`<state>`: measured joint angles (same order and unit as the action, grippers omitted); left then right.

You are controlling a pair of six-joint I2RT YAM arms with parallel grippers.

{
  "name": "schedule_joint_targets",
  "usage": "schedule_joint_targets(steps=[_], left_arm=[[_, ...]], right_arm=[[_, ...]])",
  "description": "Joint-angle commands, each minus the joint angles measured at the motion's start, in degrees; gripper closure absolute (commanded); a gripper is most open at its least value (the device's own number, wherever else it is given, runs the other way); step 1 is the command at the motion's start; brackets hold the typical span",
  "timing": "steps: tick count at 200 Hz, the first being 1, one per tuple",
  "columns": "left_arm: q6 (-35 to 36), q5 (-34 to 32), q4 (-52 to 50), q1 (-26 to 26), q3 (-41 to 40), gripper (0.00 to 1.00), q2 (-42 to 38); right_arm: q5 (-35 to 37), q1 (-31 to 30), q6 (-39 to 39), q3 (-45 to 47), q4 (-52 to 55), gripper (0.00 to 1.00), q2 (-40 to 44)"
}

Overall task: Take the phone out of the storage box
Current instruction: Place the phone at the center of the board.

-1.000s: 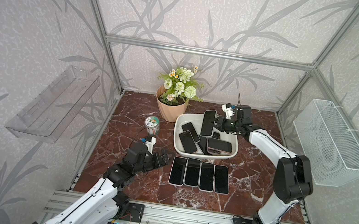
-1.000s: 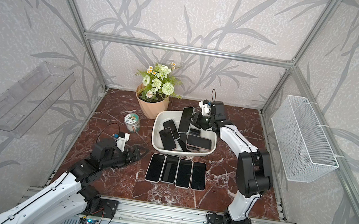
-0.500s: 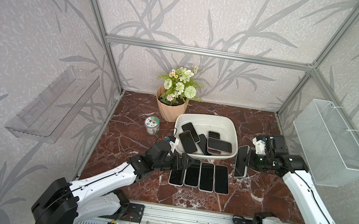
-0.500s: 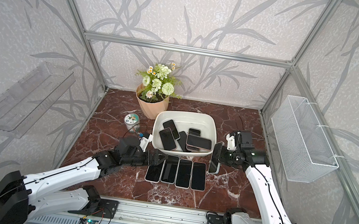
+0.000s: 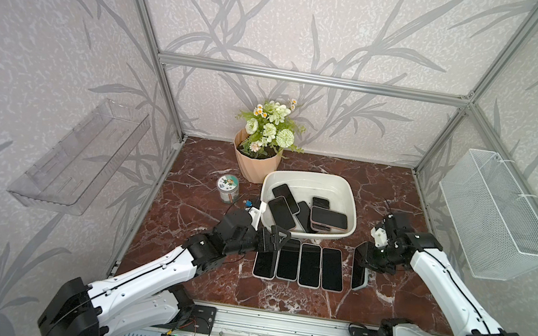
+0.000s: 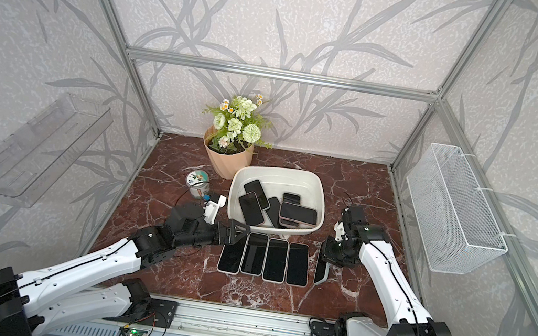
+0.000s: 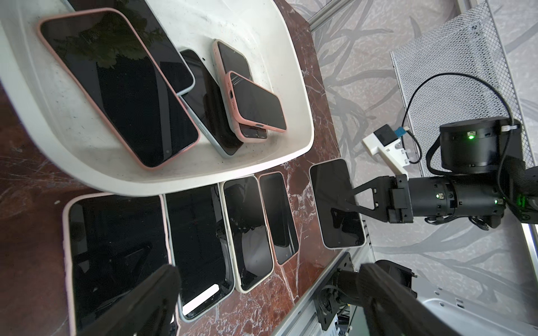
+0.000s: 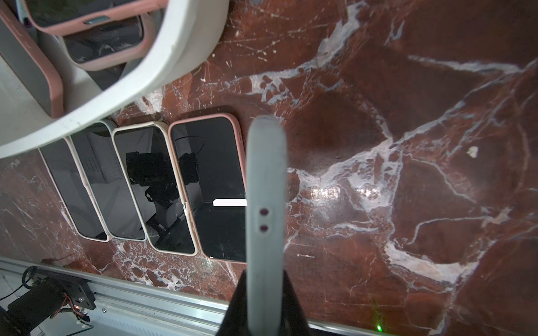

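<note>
Since half a second earlier, the dark-screened phone in a pale grey case has been brought lower and nearer the front rail; the left arm has hardly shifted. The phone is held outside the shallow white plastic storage box with rounded corners, stood on its long edge just beside the right end of a row of four flat phones. Its long axis is set parallel to theirs, back to front, and its screen is turned toward them. Whether the red-brown marble tabletop is touched cannot be told. The phone is pinched across its faces by the closed right gripper. The left gripper is spread wide and empty over the row's left end. Several overlapping phones are contained in the storage box, just behind the row.
</note>
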<state>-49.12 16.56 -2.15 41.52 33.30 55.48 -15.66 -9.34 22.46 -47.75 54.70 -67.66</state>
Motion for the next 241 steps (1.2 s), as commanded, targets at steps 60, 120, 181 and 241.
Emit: schedule_joint_targets(steps=[60, 120, 181, 241], left_arm=[[1.5, -1.6, 0.0, -0.1, -1.9, 0.0, -0.5], [1.4, -1.6, 0.1, -0.3, -2.1, 0.0, -0.4], [1.4, -1.6, 0.0, -0.5, -1.7, 0.0, 0.0], [1.1, -1.6, -0.7, -0.7, -1.0, 0.0, 0.2]], right_arm=[[2.4, -2.2, 0.5, 1.8, -6.4, 1.0, -5.5], [1.9, -3.7, 0.5, 3.1, -10.3, 1.0, -8.3], [2.8, -4.2, 0.1, 3.5, -10.9, 0.92, -10.6], [4.5, -4.2, 0.3, 3.5, -10.5, 0.7, -10.9]])
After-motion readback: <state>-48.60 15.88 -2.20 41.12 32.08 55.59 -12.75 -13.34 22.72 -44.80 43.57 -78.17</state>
